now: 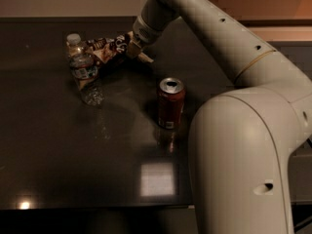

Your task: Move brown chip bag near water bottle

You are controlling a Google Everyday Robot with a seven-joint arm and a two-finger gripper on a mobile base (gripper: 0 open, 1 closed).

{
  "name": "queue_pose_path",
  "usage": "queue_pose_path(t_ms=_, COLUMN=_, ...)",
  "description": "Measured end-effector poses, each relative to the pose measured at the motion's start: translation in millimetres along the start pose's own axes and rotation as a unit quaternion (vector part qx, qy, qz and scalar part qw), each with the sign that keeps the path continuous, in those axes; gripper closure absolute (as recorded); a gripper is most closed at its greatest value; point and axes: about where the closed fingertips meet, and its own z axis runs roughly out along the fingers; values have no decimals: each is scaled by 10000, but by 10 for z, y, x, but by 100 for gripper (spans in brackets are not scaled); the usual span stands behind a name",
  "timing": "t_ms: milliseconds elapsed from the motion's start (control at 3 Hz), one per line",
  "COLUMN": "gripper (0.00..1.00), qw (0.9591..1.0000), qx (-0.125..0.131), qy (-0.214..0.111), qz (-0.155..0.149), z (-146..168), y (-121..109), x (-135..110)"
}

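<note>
The brown chip bag (105,48) lies at the far left of the dark table (58,145), its left end touching the water bottle (84,69). The bottle is clear with a white cap and stands just in front of the bag. My gripper (130,47) reaches down from the upper right and is shut on the bag's right end. A cream-coloured tip (145,58) pokes out below the gripper. The bag's right part is hidden by the gripper.
A red soda can (170,103) stands upright mid-table, to the right of and nearer than the bottle. My arm's large white links (243,145) fill the right side of the view. The table's front edge runs along the bottom.
</note>
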Motion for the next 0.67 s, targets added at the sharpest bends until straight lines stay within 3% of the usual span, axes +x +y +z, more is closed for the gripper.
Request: queue_pose_path(t_ms=667, gripper=60, qw=9995, qx=-258, qy=3, qz=-178, z=31, y=333, x=1)
